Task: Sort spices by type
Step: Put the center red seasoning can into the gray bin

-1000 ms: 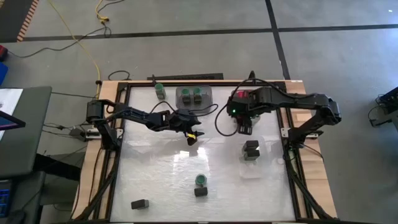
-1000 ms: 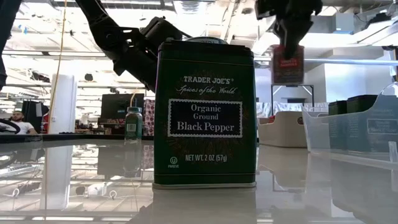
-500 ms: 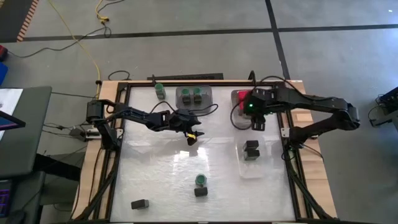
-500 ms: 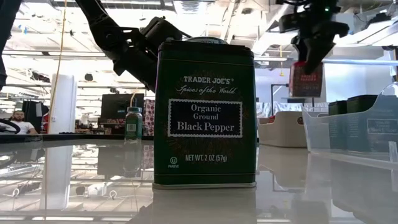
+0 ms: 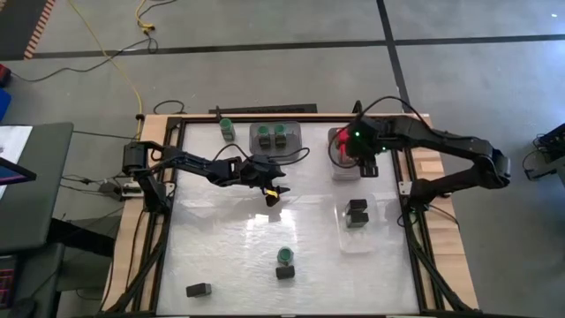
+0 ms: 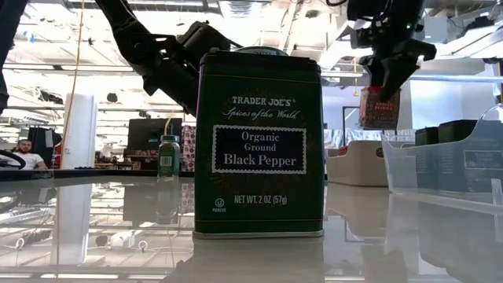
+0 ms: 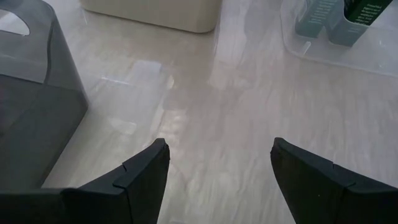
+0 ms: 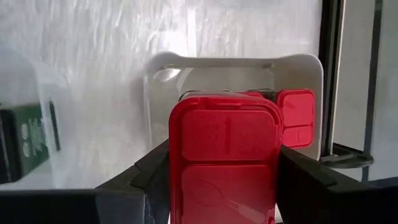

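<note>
My right gripper (image 5: 360, 161) hangs over the white tray (image 5: 338, 173) at the far right, shut on a red-topped spice box (image 8: 224, 163). Another red-topped box (image 8: 296, 117) stands in that tray. My left gripper (image 5: 274, 191) waits open near the table's middle with nothing between its fingers (image 7: 143, 180). Two green-lidded jars (image 5: 274, 133) stand in the grey tray (image 5: 274, 147), and one more (image 5: 227, 127) stands alone to its left. Dark tins (image 5: 357, 213) sit in the clear tray (image 5: 357, 240). A green-lidded jar (image 5: 284, 255) and a black pepper tin (image 6: 259, 145) stand near the front. My right gripper pinches the box's two opposite sides (image 8: 177, 186) between its fingers (image 8: 149, 177), just beside the red lid. The fingers come from above, pointing steeply down. The box (image 6: 380, 108) hangs below them, slightly tilted, clear of the white tray (image 6: 357, 161).
A lone dark tin (image 5: 199, 289) lies at the front left. The grey tray (image 7: 31, 106) is close beside my left gripper. Bare tabletop stretches between the trays and the front edge.
My right gripper has carried the red-topped box toward the table's far right and downward, turning about as it went, and now hangs over the white tray. The box stays in its hold, clear of the table.
</note>
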`<state>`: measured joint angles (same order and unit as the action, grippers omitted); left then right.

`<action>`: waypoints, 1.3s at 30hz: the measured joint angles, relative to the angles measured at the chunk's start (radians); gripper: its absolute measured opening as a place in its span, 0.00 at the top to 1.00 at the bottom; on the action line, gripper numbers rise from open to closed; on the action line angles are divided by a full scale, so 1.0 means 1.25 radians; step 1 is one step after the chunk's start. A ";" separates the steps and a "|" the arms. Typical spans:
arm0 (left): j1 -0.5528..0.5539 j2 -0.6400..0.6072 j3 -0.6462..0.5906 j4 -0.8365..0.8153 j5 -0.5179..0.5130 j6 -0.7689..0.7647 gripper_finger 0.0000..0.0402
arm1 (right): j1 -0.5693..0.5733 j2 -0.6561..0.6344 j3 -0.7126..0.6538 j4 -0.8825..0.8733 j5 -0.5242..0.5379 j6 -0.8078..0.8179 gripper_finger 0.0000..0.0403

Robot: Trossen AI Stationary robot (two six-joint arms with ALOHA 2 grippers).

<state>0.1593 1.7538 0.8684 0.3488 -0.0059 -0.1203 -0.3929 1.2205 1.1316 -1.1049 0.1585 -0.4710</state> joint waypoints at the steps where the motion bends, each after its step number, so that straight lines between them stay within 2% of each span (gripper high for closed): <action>1: 0.000 0.000 0.000 -0.001 0.000 0.000 0.33 | -0.005 0.005 0.000 0.001 -0.002 -0.009 0.41; 6: 0.000 0.000 0.000 0.000 0.000 0.000 0.33 | -0.029 0.018 0.000 0.002 -0.045 -0.024 0.41; 11: 0.000 0.000 0.000 0.000 0.000 0.000 0.33 | -0.044 0.040 -0.003 0.016 -0.050 -0.031 0.41; 22: 0.000 0.000 0.000 0.000 0.000 0.000 0.33 | -0.072 0.034 -0.100 0.122 -0.063 -0.078 0.41; 26: 0.000 0.000 0.000 0.000 0.000 0.000 0.33 | -0.075 0.033 -0.104 0.118 -0.063 -0.086 0.41; 39: 0.000 0.000 0.000 0.000 0.000 0.000 0.33 | -0.076 -0.089 -0.108 0.115 -0.080 -0.063 0.40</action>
<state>0.1593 1.7538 0.8684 0.3488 -0.0063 -0.1203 -0.4873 1.1090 0.9967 -0.9611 0.0589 -0.5495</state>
